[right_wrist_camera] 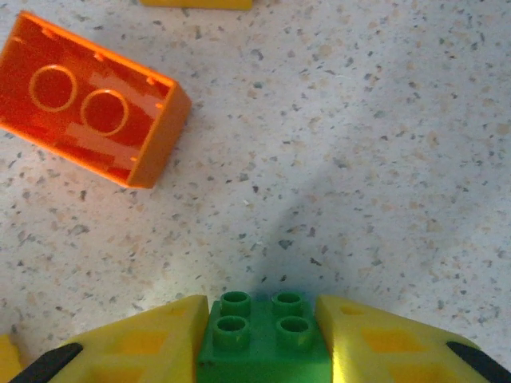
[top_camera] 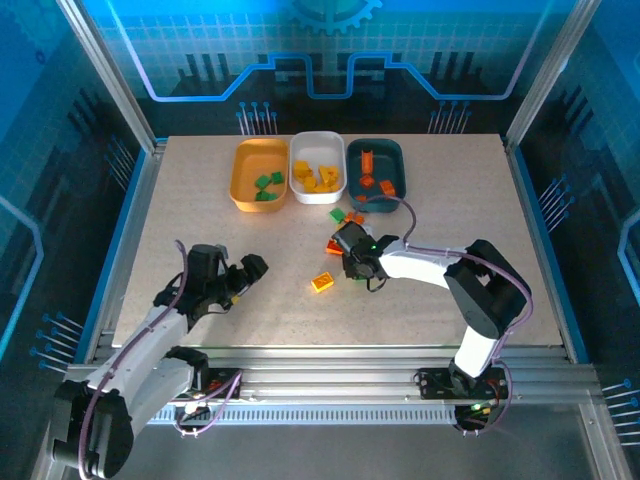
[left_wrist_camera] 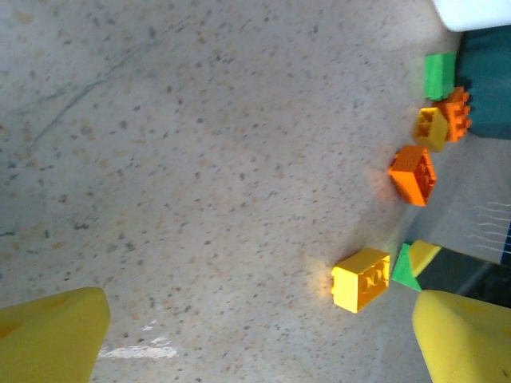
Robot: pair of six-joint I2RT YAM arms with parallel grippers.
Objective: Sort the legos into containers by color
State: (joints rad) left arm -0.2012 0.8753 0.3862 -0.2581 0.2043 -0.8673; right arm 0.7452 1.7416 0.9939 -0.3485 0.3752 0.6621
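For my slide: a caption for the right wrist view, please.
Right hand clasps a green lego on the table, near an upturned orange lego.

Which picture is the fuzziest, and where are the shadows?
Left wrist view: softest, the yellow brick smeary, the near fingers blurred. Right wrist view: sharp, a grey shadow on the table beyond the green brick. Top view: even light, blue glow behind.

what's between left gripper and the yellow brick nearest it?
Nothing. Bare table runs from the left gripper to the yellow brick. That shows in the top view, and the left wrist view agrees.
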